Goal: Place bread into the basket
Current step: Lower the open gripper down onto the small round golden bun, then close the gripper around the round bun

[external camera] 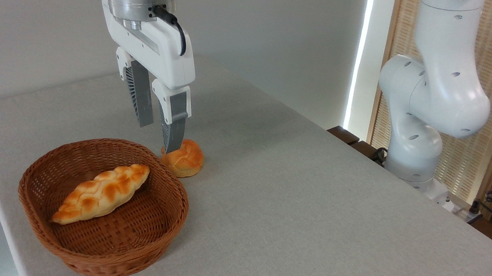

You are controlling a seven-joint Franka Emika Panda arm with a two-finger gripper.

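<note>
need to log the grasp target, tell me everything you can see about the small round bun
The bun is small, round and golden-orange, with a scored, knobbly domed top and a paler underside; it looks glossy, like crust. It sits upright on the grey table, outside the basket, just past the rim's far right side; whether they touch is unclear. The open hand hangs just above and left of it, one finger overlapping its upper left edge.

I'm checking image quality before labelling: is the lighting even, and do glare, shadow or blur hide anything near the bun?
Fixed camera: soft, even light on the table; a blown-out bright strip at the back wall, away from the work. The bun, basket and braided loaf look sharp, casting only faint shadows. The open gripper is crisp; its front finger covers the bun's left edge.
</note>
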